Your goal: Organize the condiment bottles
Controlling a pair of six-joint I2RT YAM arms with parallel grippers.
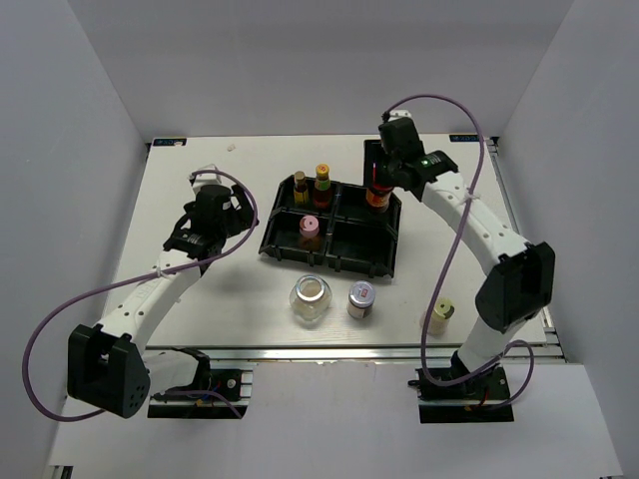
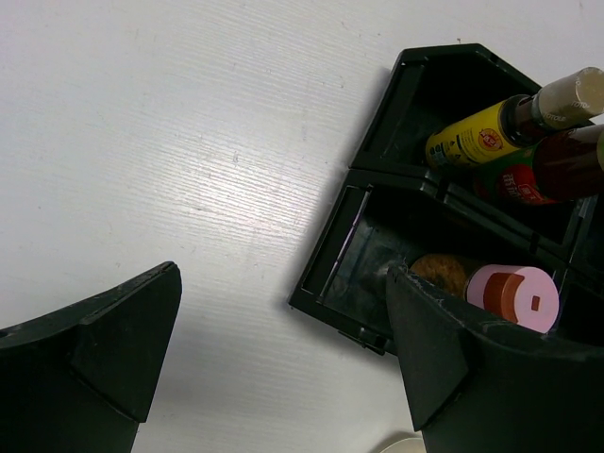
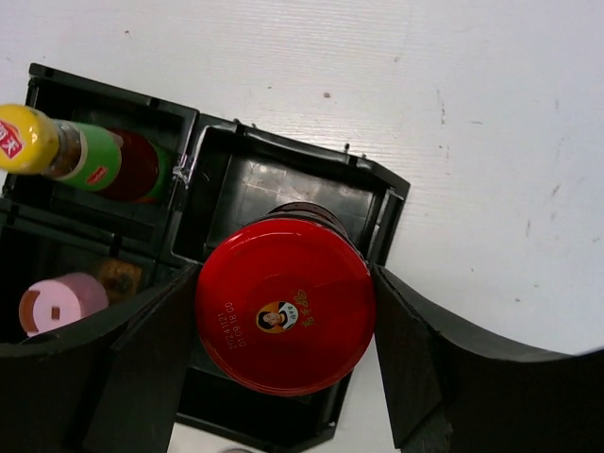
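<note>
My left claw (image 1: 205, 235) hangs wide open over the table (image 1: 260, 299), left of the tray (image 1: 334, 264). Two slim dark bottles (image 1: 312, 186) and the pink-capped bottle (image 1: 311, 228) stand in its left compartments. My right claw (image 3: 285, 316) grips the red-lidded jar (image 1: 377, 197) at the far right compartment.

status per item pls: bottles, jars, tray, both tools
tray: near-right compartment empty, others occupied
red-lidded jar: upright, far-right compartment, gripped
right tool: shut on red-lidded jar
left tool: open, empty, left of tray
left slim bottle: upright, far-left compartment
right slim bottle: upright, same compartment
pink-capped bottle: upright, near-left compartment
glass jar: on table, outside tray
silver-lidded jar: on table beside glass jar
cream bottle: on table, right of silver-lidded jar
</note>
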